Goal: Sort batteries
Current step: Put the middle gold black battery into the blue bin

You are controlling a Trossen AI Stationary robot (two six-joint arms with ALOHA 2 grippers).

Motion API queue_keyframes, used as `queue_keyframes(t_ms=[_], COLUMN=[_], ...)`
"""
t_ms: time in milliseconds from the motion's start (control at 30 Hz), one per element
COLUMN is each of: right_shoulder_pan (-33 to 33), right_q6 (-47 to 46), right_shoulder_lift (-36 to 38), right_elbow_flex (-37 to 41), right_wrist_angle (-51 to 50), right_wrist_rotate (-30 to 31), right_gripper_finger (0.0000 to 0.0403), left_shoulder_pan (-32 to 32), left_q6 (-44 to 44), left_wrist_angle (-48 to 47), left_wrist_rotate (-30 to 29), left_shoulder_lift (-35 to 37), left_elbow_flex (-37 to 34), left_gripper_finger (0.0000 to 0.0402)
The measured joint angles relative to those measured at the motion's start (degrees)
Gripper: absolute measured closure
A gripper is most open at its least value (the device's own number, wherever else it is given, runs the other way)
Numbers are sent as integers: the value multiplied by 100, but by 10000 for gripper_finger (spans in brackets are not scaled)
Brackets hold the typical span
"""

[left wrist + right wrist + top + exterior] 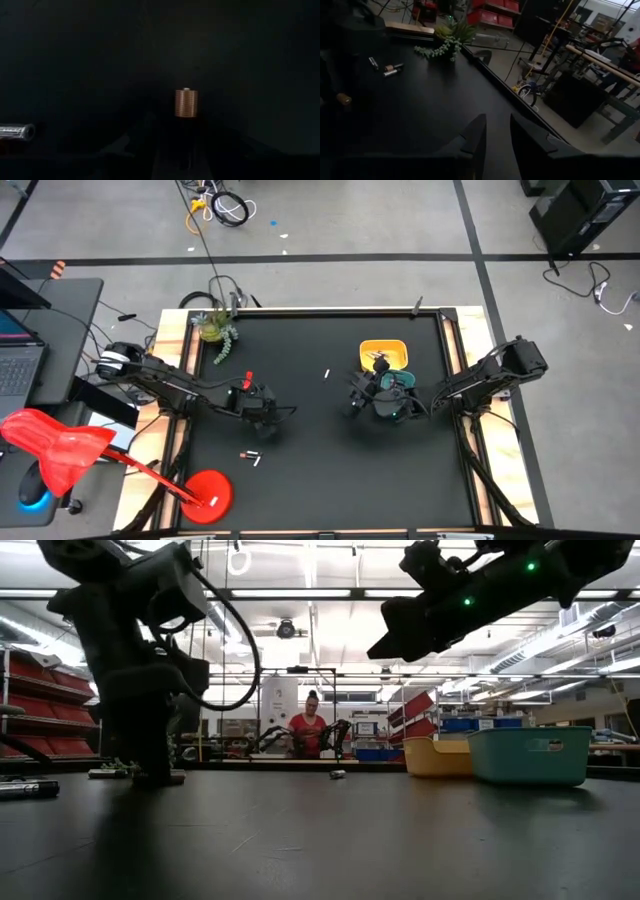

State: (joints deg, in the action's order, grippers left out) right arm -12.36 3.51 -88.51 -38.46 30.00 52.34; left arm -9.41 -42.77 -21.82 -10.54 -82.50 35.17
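Two arms are at work over the black table point(330, 470). The left gripper point(262, 408) is lowered at the left-centre of the table, and its wrist view shows one dark battery with a copper end point(186, 102) lying flat on the table at its fingers. The right gripper point(372, 395) hangs raised just beside the trays; its fingers point(475, 137) stand a narrow gap apart with nothing between them.

Count of loose batteries on the table from above: two lying close together near the front left, one dark point(246, 454) and one pale point(257, 461), and one pale battery point(326, 374) alone at the centre, toward the far side. That makes three loose and one at the left gripper, and the right wrist view shows three more near the left arm, toward the plant.

Two trays stand at the right: one yellow tray point(383, 350) farther back and one teal tray point(402, 382) just in front of it, touching or nearly so. Their contents cannot be made out.

One potted plant point(218, 328) sits at the far left corner.
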Motion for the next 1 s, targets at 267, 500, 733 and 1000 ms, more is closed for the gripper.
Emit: queue_keyframes(t_ms=[267, 500, 733, 1000], right_shoulder_pan=[2, 4, 11, -31], right_q6=[10, 13, 21, 35], right_shoulder_lift=[0, 0, 0, -52], right_elbow_flex=[0, 0, 0, 61], right_wrist_angle=[-2, -4, -4, 603], right_wrist_rotate=[-11, -10, -452, -818], right_gripper_finger=[309, 312, 314, 314], left_shoulder_pan=[-4, -6, -104, 114], left_q6=[579, 984, 1452, 2947], left_wrist_angle=[235, 177, 207, 1618], left_wrist_rotate=[-70, -206, -610, -907], left_shoulder_lift=[-7, -8, 80, 119], left_elbow_flex=[-288, -325, -81, 456], left_gripper_finger=[292, 391, 401, 401])
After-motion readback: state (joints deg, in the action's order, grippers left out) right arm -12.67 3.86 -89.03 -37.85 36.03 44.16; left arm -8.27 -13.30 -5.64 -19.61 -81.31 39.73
